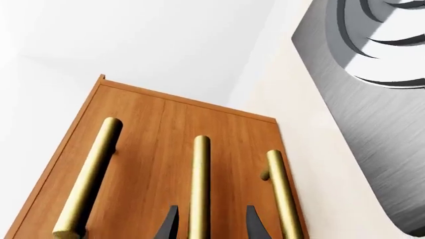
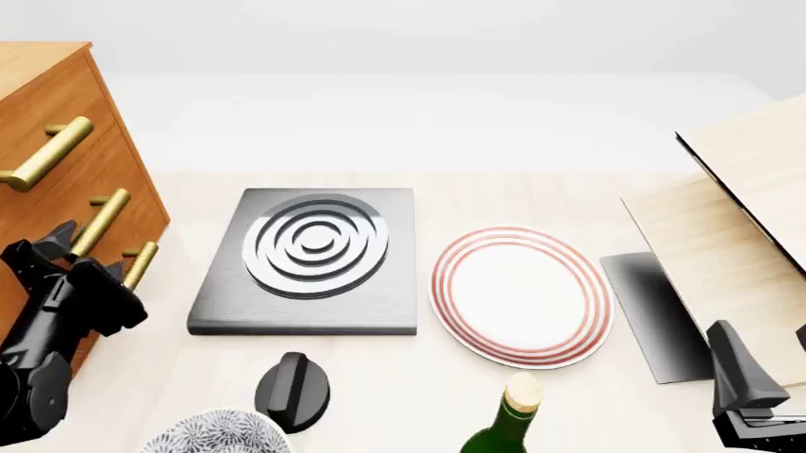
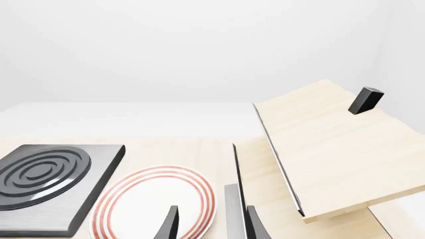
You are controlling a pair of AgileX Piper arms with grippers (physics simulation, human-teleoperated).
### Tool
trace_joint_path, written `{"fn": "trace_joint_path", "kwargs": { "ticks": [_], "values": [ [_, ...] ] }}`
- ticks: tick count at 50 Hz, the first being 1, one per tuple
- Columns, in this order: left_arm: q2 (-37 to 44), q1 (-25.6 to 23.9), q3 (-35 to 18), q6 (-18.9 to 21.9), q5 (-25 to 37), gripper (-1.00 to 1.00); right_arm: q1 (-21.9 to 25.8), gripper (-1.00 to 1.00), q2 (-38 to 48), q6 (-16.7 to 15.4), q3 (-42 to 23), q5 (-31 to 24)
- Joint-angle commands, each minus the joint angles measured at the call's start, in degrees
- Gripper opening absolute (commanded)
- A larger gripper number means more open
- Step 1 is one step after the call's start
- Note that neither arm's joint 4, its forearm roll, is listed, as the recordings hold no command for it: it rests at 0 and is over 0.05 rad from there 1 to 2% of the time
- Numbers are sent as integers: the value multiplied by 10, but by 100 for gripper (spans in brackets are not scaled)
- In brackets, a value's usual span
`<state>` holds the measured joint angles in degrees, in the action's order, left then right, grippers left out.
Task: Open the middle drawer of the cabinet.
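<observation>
L gripper: front view, 8 o'clock edge of frame; black fingers spread apart, released, nothing clamped. In L wrist view the two finger tips sit either side of the mid brass bar, gap visible both sides; contact w/ bar can't be told.
R gripper: R wrist view shows both tips apart, released, holding nothing; hangs over the plate rim and the dark strip. Front view shows only part of R arm at 4 o'clock corner.
Patterned bowl: 6–7 o'clock, bottom edge, cut off by frame.
Black knob: just beside bowl, toward 6 o'clock.
Green bottle: 5 o'clock, gold cap, lower part out of frame.
Plate: white, red rings at rim, centre-right, just beside burner.
Burner slab: dark grey metal w/ concentric rings, centre-left, between cabinet and plate.
Wood board unit: pale wood, 3 o'clock, top panel tilted; dark grey strip at its foot.
Cabinet: orange-brown wood, 9–10 o'clock, left part cut off by frame; three brass bar handles stacked.
Middle drawer: second of three; its handle is at 9 o'clock, directly ahead of L gripper. Front looks flush w/ the other two in L wrist view, i.e. shut.
</observation>
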<state>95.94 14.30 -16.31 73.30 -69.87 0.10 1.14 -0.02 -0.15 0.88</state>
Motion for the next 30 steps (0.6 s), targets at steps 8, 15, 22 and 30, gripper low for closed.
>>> {"fn": "trace_joint_path", "kwargs": {
  "ticks": [8,15,22,30],
  "values": [
    [10,30,1,-14,0,100,0,100,-2,0,0,-2],
    [14,36,1,-14,0,100,0,100,-2,0,0,-2],
    [17,42,1,-14,0,100,0,100,-2,0,0,-2],
    [21,49,1,-14,0,100,0,100,-2,0,0,-2]
  ]
}}
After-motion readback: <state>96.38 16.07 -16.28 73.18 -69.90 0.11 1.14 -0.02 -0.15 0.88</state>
